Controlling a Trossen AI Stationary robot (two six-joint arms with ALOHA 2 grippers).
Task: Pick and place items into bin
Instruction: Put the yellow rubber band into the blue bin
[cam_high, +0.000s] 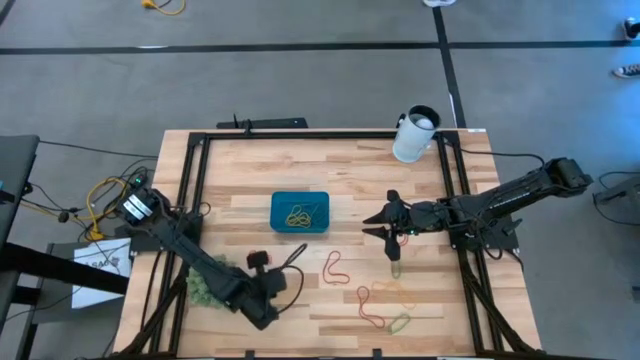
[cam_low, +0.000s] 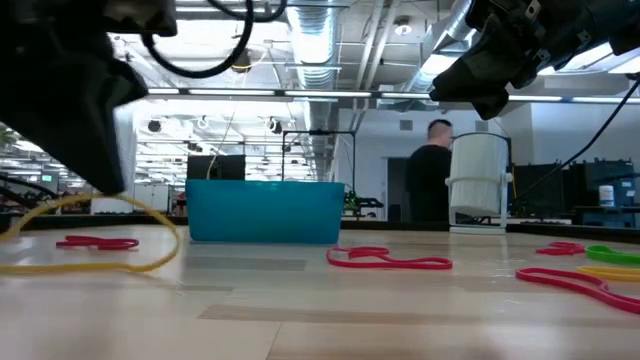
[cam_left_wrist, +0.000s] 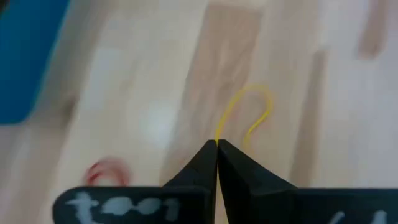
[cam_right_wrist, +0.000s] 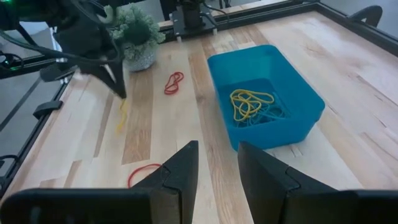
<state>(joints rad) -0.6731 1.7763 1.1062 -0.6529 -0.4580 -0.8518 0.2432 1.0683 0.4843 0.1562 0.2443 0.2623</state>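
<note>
My left gripper (cam_left_wrist: 217, 144) is shut on a thin yellow band (cam_left_wrist: 249, 115) near the table's front left, seen from across the table as the left gripper (cam_right_wrist: 120, 92) with the yellow band (cam_right_wrist: 122, 113) below it. The teal bin (cam_high: 276, 212) sits mid-table and holds yellow bands (cam_right_wrist: 249, 102). Loose bands lie flat on the wood: a red one (cam_high: 335, 265), and a red, orange and green cluster (cam_high: 388, 305). My right gripper (cam_high: 388, 232) hangs open right of the bin, holding nothing. My left gripper pinches one end of the yellow band (cam_left_wrist: 219, 134) between its two fingertips, coming from above at a slant. The band hangs slack below the fingers in a loop (cam_low: 100, 235). Whether its lower end rests on the table I cannot tell.
A green spiky ball (cam_high: 200, 288) sits beside the left arm near the left frame. A white cup (cam_high: 415, 135) stands at the far right corner. Another red band (cam_right_wrist: 174, 81) lies near the left gripper. A person (cam_low: 435, 170) stands in the room behind.
</note>
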